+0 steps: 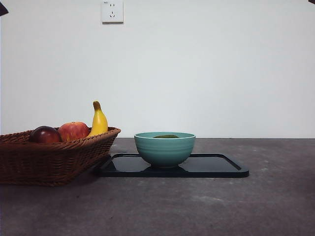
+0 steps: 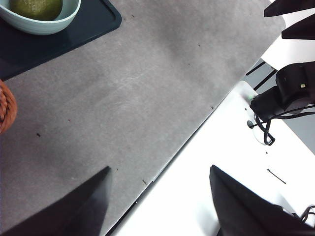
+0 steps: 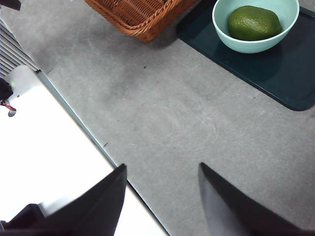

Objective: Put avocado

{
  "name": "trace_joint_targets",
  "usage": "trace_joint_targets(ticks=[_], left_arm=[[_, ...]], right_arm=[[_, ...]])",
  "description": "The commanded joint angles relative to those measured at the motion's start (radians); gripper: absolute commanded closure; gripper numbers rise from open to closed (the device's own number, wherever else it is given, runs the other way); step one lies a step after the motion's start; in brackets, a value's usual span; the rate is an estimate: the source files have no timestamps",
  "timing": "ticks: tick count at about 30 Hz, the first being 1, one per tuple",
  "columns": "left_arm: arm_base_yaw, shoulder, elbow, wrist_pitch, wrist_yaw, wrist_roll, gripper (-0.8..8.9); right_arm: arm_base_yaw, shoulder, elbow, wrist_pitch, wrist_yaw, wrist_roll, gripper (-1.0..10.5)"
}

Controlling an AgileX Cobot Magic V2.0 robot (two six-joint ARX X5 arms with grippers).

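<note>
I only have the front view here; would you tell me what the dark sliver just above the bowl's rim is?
Observer: It is the avocado, lying inside the teal bowl.
Operator: Thanks. Is either tool near it?
Observer: No. The right tool hangs open over the bare table near its edge.
Operator: And the left one?
Observer: The left tool is open too, above the table's edge, empty.
</note>
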Motion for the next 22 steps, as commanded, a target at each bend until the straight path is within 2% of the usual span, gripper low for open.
trace_joint_targets(ticks=[1, 3, 4, 22], left_arm=[[-0.004, 0.005, 0.007, 0.014, 0.003, 0.019, 6.64], [-0.004, 0.005, 0.007, 0.014, 0.003, 0.019, 7.64], [-0.004, 0.005, 0.007, 0.014, 0.003, 0.019, 8.11], [-0.004, 0.005, 0.008, 0.013, 0.003, 0.019, 8.07]], right_arm=[[0.007, 0.006, 0.003, 0.009, -0.003, 0.011, 8.2], [0.007, 0.006, 0.003, 0.009, -0.003, 0.010, 9.3], [0.007, 0.006, 0.003, 0.009, -0.003, 0.010, 9.4], [0.007, 0.006, 0.003, 0.010, 0.000, 0.010, 9.4]])
